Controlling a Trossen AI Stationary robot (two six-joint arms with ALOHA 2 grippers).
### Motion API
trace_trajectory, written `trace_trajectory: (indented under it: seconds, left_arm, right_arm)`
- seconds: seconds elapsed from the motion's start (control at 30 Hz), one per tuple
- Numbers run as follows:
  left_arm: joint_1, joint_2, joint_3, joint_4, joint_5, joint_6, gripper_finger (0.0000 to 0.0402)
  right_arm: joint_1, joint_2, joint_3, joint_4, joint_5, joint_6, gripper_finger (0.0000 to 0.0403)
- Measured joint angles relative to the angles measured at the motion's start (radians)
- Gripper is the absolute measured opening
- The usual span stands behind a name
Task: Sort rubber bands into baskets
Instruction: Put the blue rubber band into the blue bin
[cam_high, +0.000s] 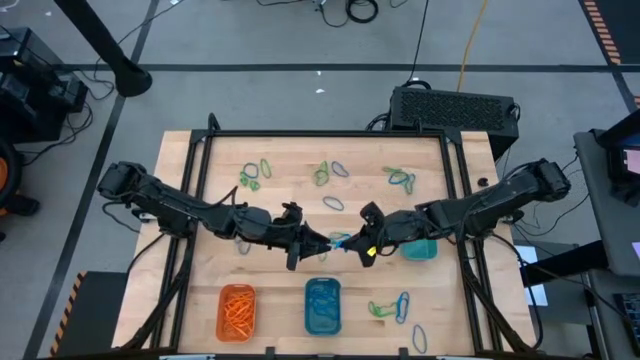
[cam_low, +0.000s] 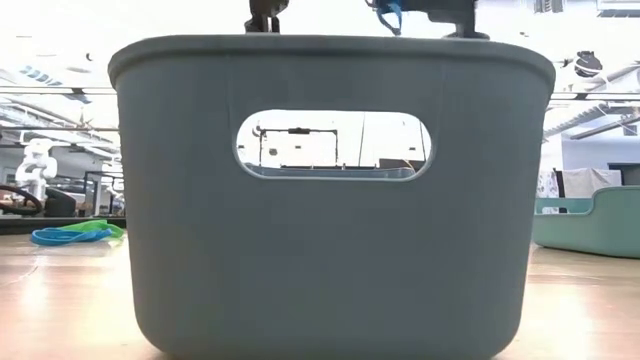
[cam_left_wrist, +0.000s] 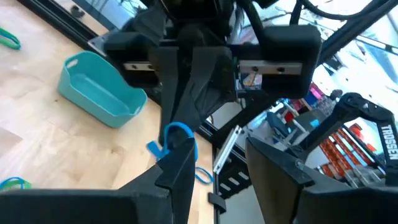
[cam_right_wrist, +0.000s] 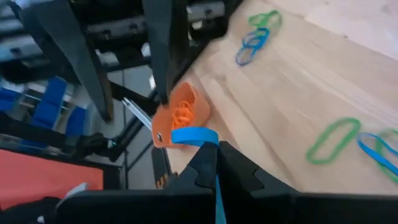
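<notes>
Nearest the front edge of the table (cam_high: 200, 300), the orange basket (cam_high: 237, 310) holds a heap of orange bands, and the blue basket (cam_high: 322, 305) sits just beside it with blue bands inside; a few green and blue rubber bands (cam_high: 392, 306) lie loose to its right. Up at mid-table, both arms meet over the middle. The right hand (cam_high: 352, 243) is clenched on a blue band (cam_right_wrist: 194, 135), pinched at its fingertips and hanging above the wood. Facing it, the left hand (cam_high: 322, 243) is partly open, one finger (cam_left_wrist: 180, 168) hooked through that same blue band's loop. Just behind the right hand, the teal basket (cam_high: 419, 249) rests partly under that arm. Farther back, more green and blue bands lie scattered in small clusters (cam_high: 254, 176) along the far side, near the black frame
</notes>
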Motion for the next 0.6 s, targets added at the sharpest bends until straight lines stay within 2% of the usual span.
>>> trace_trajectory:
  seconds: [0.27, 0.6]
  left_arm:
    - [0.000, 0.000, 0.000, -0.010, 0.013, -0.001, 0.0148]
    - [-0.003, 0.000, 0.000, -0.039, 0.022, -0.003, 0.0148]
  right_arm:
    - [0.000, 0.045, 0.000, 0.110, -0.005, -0.001, 0.0000]
    - [-0.004, 0.044, 0.000, 0.114, -0.004, 0.010, 0.0000]
